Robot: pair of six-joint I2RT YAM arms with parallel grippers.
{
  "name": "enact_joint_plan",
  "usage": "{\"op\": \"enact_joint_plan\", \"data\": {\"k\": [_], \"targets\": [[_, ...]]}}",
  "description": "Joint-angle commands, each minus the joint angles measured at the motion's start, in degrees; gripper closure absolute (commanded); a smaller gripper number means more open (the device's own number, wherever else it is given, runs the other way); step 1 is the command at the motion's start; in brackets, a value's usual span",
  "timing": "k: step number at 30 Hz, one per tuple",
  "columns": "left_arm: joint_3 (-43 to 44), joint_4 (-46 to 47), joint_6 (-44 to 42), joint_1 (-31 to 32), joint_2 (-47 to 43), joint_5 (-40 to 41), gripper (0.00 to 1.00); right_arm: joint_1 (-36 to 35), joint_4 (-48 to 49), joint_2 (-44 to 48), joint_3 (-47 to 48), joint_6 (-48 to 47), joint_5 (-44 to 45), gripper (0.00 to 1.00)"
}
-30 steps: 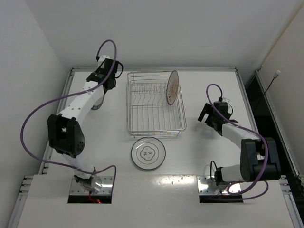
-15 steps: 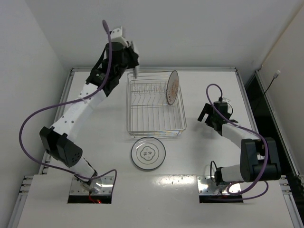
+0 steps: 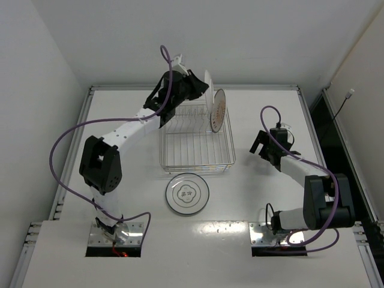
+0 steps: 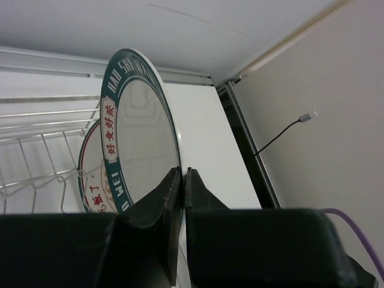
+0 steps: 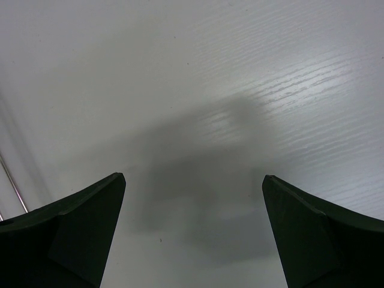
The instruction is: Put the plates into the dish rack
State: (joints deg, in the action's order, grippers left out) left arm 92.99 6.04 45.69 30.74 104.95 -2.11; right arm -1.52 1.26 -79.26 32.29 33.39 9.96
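Dish rack (image 3: 180, 150), silver wire, sits mid-table w/ one plate in it. The orange-patterned plate (image 3: 218, 110) stands on edge btwn prongs near the rack's 2 o'clock corner, tilted a bit. Teal-rim plate (image 4: 141, 135) is upright too, held at the rack's 12 o'clock end, just beside the orange one at its 11 o'clock, faces roughly parallel. Can't tell if its lower edge touches the wires, since the fingers hide it. Left gripper (image 4: 182, 178) pinches that plate's rim, fingers narrow, one each side. Grey-ring plate (image 3: 188, 193) lies flat on the table (image 3: 252, 186) at 6 o'clock of the rack, just beside its near edge, not in it.

Writing on the teal rim: white caps "HAO SHI…" along the top, "…WEI" lower down, red Chinese chars on white patches btwn. Orange plate shows red chars as well, too cut off to read.

Right gripper (image 5: 192, 231) is at 3 o'clock of the rack, well apart, fingers spread wide over bare tabletop. Purple cable (image 3: 63, 147) loops off the left arm at 9 o'clock. Thin black lead (image 4: 282, 133) w/ a white plug runs along the wall at 3 o'clock.
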Motion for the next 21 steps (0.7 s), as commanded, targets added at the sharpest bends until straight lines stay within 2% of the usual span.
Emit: {"op": "enact_joint_plan", "data": {"k": [1,16,21], "targets": [[-1.23,11.00,3.26,0.46,-1.76,-0.88,1.00,0.38,1.91,0.07,2.25,-0.52,-0.29,0.04],[-12.65,13.20,4.93,3.18,-3.34,3.34,1.00,0.38,1.91,0.07,2.25,-0.52,-0.82,0.04],[-13.45,11.98,4.93,3.18,-3.87,4.57,1.00,0.38,1.91,0.07,2.25,-0.52,-0.82,0.04]]}}
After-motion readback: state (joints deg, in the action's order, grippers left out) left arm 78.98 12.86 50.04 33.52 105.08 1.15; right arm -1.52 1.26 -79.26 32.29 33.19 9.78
